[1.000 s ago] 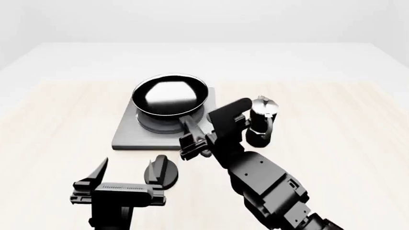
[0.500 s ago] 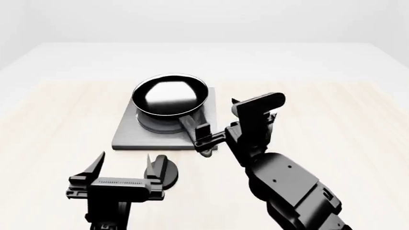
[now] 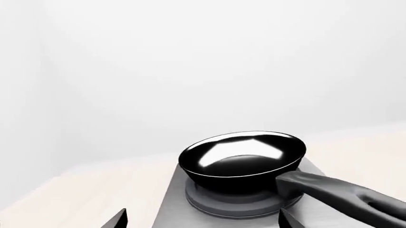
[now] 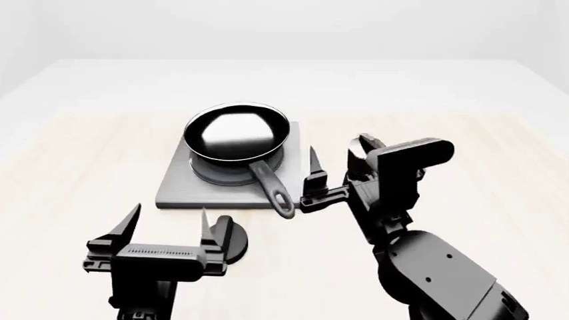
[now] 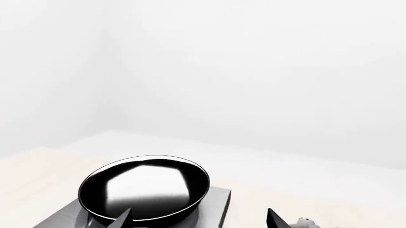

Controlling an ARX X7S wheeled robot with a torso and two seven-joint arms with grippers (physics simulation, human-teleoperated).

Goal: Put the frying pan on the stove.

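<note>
We see a bare simulated kitchen mock-up rather than a lived-in room. In the middle of the head view a pale wood-grain table [image 4: 80, 200] carries cooking gear: a flat grey stove [image 4: 182, 190] with burner rings, a glossy black frying pan [image 4: 236, 131] resting on it, and, right of centre, a moka pot [image 4: 363, 145] partly hidden behind the robot's arm. Across the top of the frame we find only plain white walls and floor, featureless and evenly lit, as renders are.

A pale wooden table [image 4: 80, 167] stands against plain white walls, evenly lit.
</note>
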